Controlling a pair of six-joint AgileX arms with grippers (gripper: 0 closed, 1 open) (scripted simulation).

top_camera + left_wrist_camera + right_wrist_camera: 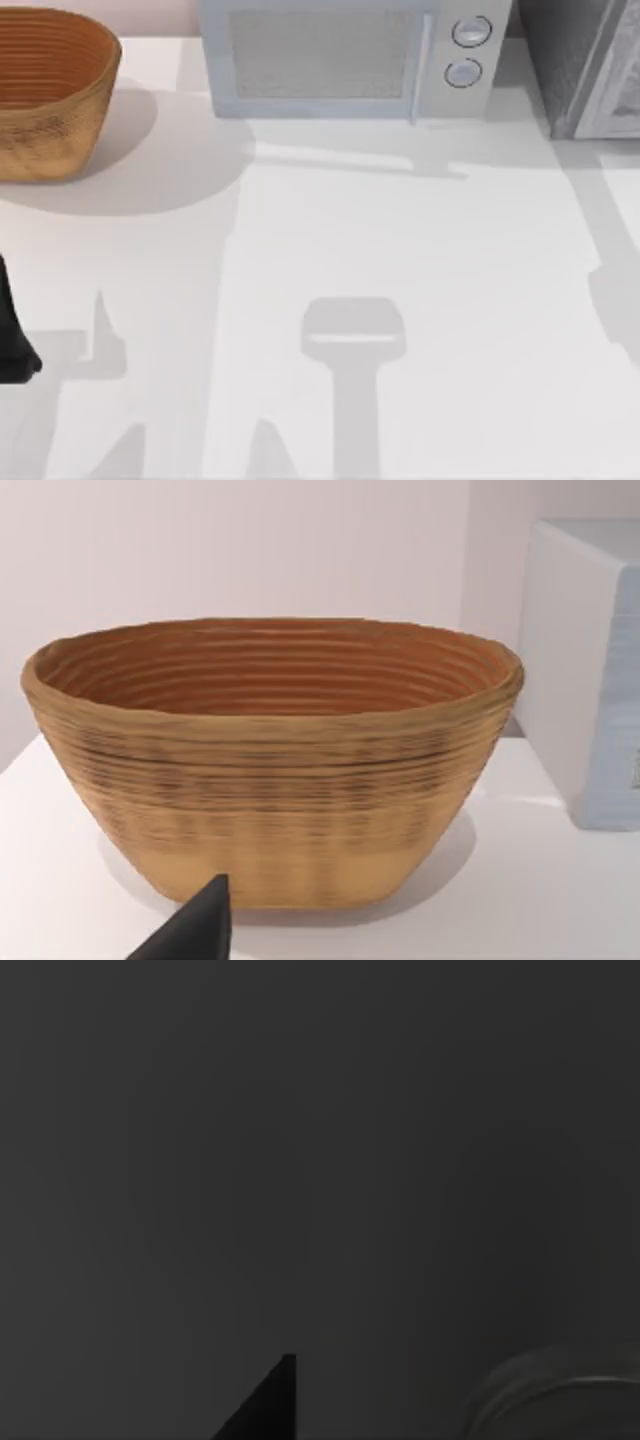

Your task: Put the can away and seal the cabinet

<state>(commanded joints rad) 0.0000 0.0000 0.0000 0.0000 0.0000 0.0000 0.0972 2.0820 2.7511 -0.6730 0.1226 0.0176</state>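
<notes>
Count on the desk [400, 250], top view: one woven basket [45, 95], one microwave [340, 55], one grey cabinet [575, 65].

- Basket: upper left of the frame, upright. In the left wrist view its inside is bare [270, 670].
- Microwave: top centre, against the far edge, door shut. It has two round knobs, one above the other, at its right end [472, 31] [462, 72]. Its white side also appears in the left wrist view, beside the basket and apart from it.
- Cabinet: upper right corner, cut off by the frame. We cannot tell how its door stands.
- Left arm [12, 335]: at the left edge, in the lower half of the frame. The left gripper [195, 930] faces the basket. We cannot tell its state.
- Right wrist view: dark. We cannot tell the right gripper's state.
- The can: we cannot tell where it is.
</notes>
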